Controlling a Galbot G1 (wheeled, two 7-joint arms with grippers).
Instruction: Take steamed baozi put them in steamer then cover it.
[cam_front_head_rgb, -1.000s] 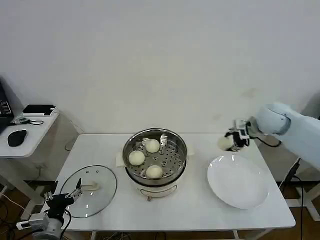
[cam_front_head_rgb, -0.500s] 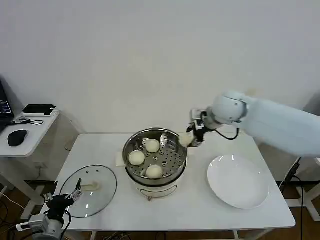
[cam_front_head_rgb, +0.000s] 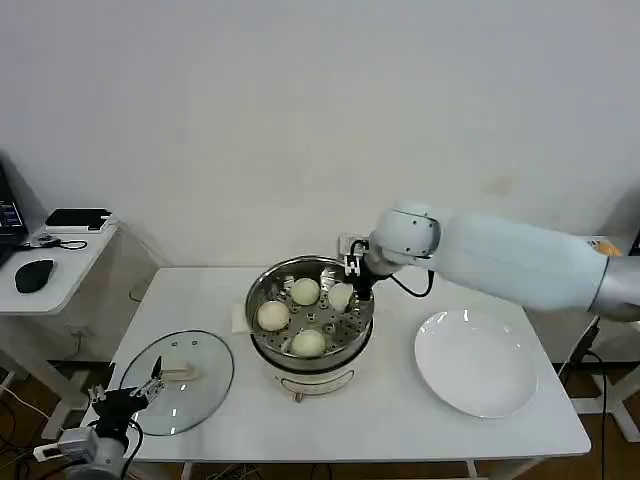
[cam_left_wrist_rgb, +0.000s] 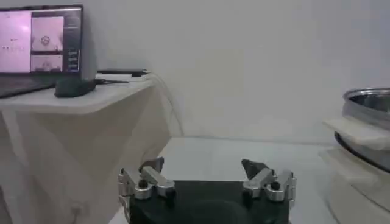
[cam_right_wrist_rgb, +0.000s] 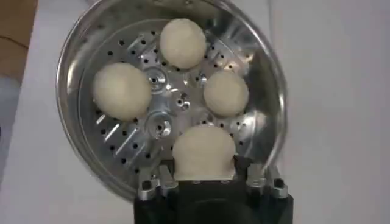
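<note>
The left pincer (cam_front_head_rgb: 128, 392) waits open at the tabletop (cam_front_head_rgb: 400, 420) edge, by the cover (cam_front_head_rgb: 178, 381). In the steamer (cam_front_head_rgb: 262, 290) sit three baozi (cam_front_head_rgb: 273, 316). The right pincer (cam_front_head_rgb: 346, 290) grips a fourth bun (cam_right_wrist_rgb: 203, 153) just inside the rim. The plate (cam_front_head_rgb: 478, 362) lies well apart.

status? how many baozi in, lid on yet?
Three steamed baozi already sit on the perforated tray of the steamer. The fourth baozi is held in the right tool over the steamer's right side, not yet released. The plate is bare. The cover lies on the table near the open left tool, so release and covering remain.
</note>
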